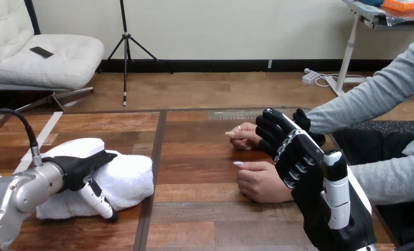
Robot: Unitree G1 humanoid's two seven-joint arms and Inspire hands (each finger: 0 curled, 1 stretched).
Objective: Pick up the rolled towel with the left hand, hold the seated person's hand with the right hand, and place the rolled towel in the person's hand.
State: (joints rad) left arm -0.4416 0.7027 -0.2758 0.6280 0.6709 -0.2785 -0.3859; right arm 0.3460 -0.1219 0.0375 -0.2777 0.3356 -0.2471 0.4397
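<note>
The rolled towel (126, 178) lies on the wooden table (205, 209) in the lower left of the frame, a white bundle resting flat on the boards. The robot's left hand (82, 166) sits on top of the towel's left part, white shell uppermost and palm down on the cloth, at the end of the silver left forearm (16, 196) that enters from the bottom left corner. Part of this hand reaches down across the towel's near face toward the table. Whether the hand has closed on the towel cannot be told, since the side that meets the cloth is hidden under the shell. The towel's right end sticks out bare past the hand.

At the middle right of the frame the robot's right hand (312, 172) rises from the bottom right corner. Its black fingers (272, 130) are held up in the air above the person's hands, and its thumb (301, 119) stands by the grey sleeve (361, 99), so this hand does not hold the person's hand yet. The person's fingers show to the left of the robot's fingertips, one pointing left just above the table. The person's other hand (260, 183) rests on the table just below. The towel lies well apart from both, to the left.
</note>
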